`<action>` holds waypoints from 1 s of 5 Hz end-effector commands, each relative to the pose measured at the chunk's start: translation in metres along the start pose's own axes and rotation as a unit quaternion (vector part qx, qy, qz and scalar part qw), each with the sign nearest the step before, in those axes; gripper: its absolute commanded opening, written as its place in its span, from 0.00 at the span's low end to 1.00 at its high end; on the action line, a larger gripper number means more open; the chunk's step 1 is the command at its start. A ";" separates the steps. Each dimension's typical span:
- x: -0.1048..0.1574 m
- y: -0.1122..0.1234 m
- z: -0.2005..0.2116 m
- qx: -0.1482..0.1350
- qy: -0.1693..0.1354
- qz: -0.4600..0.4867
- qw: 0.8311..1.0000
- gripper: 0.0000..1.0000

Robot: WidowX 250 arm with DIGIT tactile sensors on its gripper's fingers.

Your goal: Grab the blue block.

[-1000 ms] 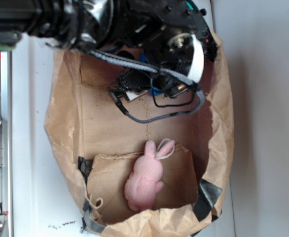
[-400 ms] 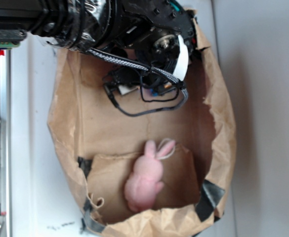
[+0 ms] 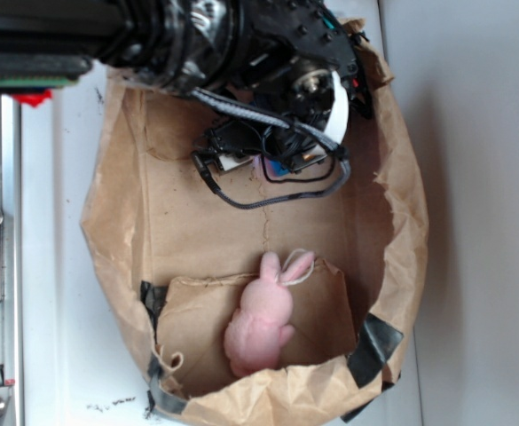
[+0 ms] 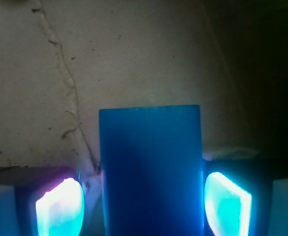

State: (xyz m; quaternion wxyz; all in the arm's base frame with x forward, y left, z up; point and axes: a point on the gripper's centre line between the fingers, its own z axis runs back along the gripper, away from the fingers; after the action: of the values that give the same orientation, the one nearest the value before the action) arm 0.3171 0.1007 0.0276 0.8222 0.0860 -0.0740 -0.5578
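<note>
Blue block [image 4: 151, 169] sits between my fingers [image 4: 59, 206], one at 7 o'clock, one at 5, spread wide with small gaps. I should squeeze slowly and evenly so it doesn't slip.

In the exterior view the arm is covering nearly all of the blue block [image 3: 278, 167], leaving only a sliver. The wrist view's bottom edge is cutting off the block and both fingers [image 4: 60, 209], so contact is perhaps unclear.

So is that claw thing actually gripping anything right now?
Gripper: open, its fingers on either side of the blue block with small gaps showing, so not yet clamped on it.
</note>
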 end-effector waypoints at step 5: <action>0.010 -0.005 0.032 0.015 -0.052 0.056 0.997 0.00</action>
State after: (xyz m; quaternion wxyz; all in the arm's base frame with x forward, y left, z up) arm 0.2942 0.0799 0.0352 0.8515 0.0208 -0.1044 -0.5135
